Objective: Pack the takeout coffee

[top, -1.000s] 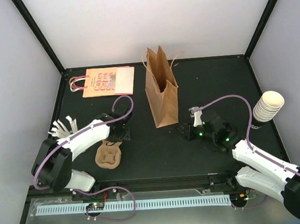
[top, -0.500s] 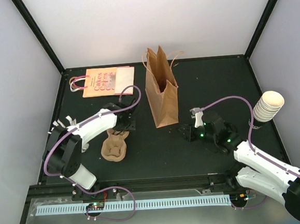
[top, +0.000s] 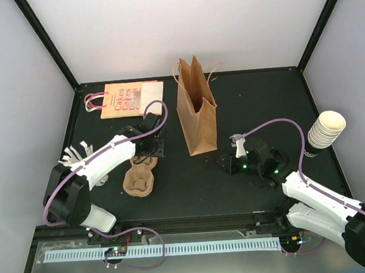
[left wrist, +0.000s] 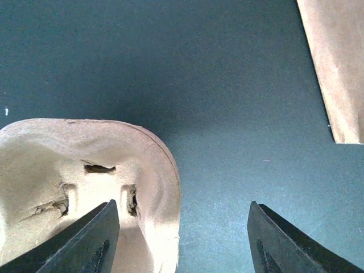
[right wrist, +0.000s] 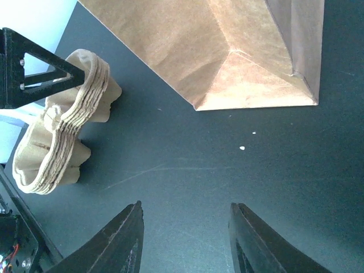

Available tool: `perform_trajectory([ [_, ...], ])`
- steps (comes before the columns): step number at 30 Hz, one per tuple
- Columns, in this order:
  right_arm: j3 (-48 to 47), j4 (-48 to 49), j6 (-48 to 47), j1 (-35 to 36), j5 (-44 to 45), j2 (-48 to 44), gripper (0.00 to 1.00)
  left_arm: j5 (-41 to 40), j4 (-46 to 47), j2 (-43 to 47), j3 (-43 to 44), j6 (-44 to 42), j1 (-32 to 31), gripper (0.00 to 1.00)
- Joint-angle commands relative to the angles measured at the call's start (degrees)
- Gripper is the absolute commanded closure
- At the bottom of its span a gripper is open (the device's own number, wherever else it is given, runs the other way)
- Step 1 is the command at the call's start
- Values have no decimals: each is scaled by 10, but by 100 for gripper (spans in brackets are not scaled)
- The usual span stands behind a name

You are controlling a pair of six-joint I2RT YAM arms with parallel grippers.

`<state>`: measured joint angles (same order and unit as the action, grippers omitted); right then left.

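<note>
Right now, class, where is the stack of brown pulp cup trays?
In the top view the pulp tray stack lies left of centre on the table, at the left gripper, left of the standing brown paper bag.

A black tabletop [top: 255, 99] fills the middle of the frame, enclosed by plain white walls [top: 180, 23] with black corner posts [top: 45, 40] at upper left and upper right, evenly lit.

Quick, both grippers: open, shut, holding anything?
Left gripper: open, jaws straddling the edge of the pulp tray, nothing gripped.
Right gripper: open, empty.
</note>
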<state>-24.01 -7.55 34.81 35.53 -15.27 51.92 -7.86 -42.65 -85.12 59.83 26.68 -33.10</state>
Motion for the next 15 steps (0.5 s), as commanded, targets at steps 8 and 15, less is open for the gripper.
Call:
perform_trajectory([
  [8, 1, 16, 0, -2, -10, -2, 55, 33, 1, -11, 6, -33, 17, 47],
  [15, 6, 13, 1, -2, -5, -10, 55, 14, -16, -46, 14, -31, 20, 46],
])
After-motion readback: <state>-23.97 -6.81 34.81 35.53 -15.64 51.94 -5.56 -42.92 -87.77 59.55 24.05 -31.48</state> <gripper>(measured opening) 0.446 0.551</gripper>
